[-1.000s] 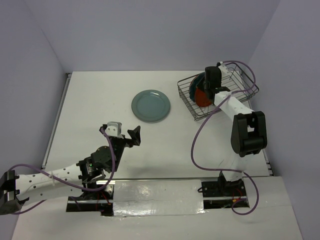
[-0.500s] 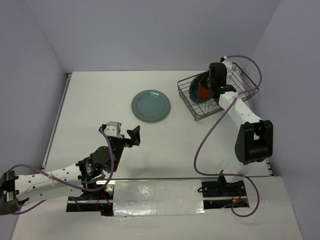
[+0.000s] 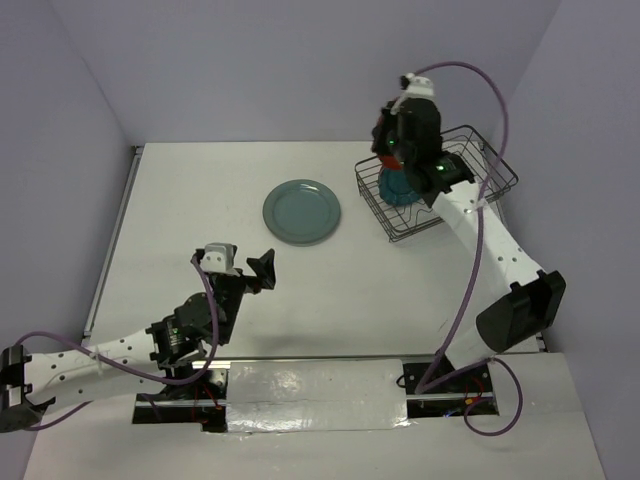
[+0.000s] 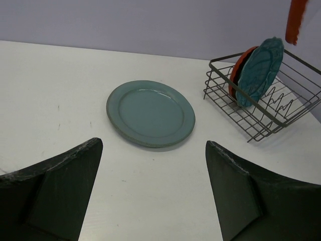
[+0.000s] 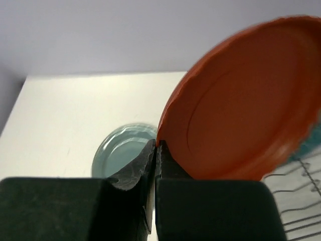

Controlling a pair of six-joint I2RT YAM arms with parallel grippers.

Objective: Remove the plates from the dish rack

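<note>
My right gripper (image 5: 156, 145) is shut on the rim of a red-orange plate (image 5: 241, 105) and holds it on edge in the air above the dish rack (image 3: 455, 195); the plate's edge also shows in the left wrist view (image 4: 296, 20). In the top view that gripper (image 3: 392, 150) is over the rack's left end. The rack (image 4: 266, 113) holds an upright teal scalloped plate (image 4: 258, 70) with another red-orange plate (image 4: 235, 73) behind it. A pale grey-green plate (image 3: 302, 211) lies flat on the table. My left gripper (image 4: 150, 201) is open and empty, near the front, facing that plate.
The white table (image 3: 200, 200) is walled by lilac panels at the back and both sides. The right arm's purple cable (image 3: 470, 290) loops over the table right of centre. The left arm (image 3: 120, 350) lies low along the front left.
My right gripper has risen and moved left, lifting the red-orange plate out of the rack. The left gripper has barely shifted.
</note>
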